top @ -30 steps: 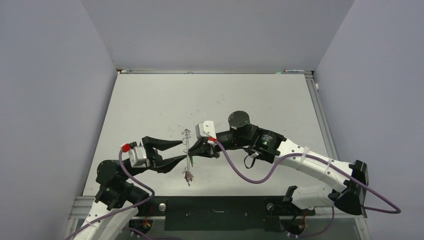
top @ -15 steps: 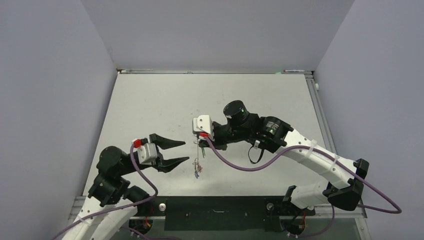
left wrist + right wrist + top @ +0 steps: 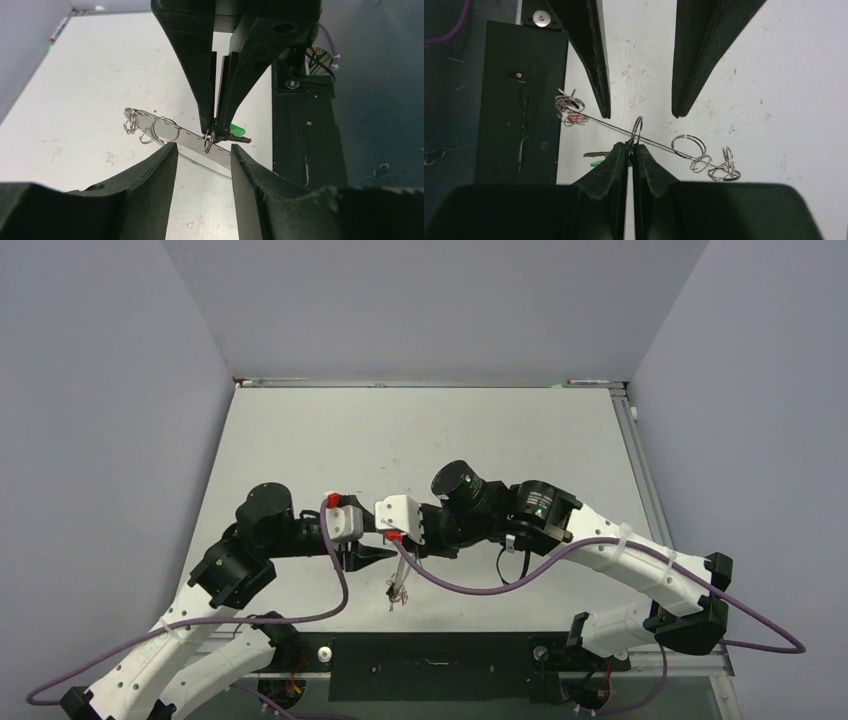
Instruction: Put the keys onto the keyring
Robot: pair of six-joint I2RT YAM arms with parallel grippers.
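The keyring (image 3: 664, 145) is a flat silver metal strip, seen edge-on in the right wrist view, held above the table. My right gripper (image 3: 631, 146) is shut on a small split ring (image 3: 637, 131) strung on it. The green key (image 3: 595, 162) hangs beside its left finger and also shows in the left wrist view (image 3: 238, 131). A red key (image 3: 576, 118) sits in the cluster at the strip's left end. No blue key shows. My left gripper (image 3: 202, 150) is open and empty, its tips just short of the keyring (image 3: 190, 141), facing the right gripper (image 3: 215, 127). From above, both grippers (image 3: 378, 553) (image 3: 404, 550) meet mid-table, the keyring (image 3: 398, 588) dangling below.
Loose small split rings (image 3: 724, 170) hang at the strip's other end, with one larger ring (image 3: 688, 146) beside them. The black base plate (image 3: 430, 652) runs along the table's near edge, close under the keyring. Grey walls enclose the white table (image 3: 430, 430).
My left arm has swung right and forward, bringing its open jaws up to the keyring. My right gripper has shifted slightly right with the keyring, which now hangs lower.
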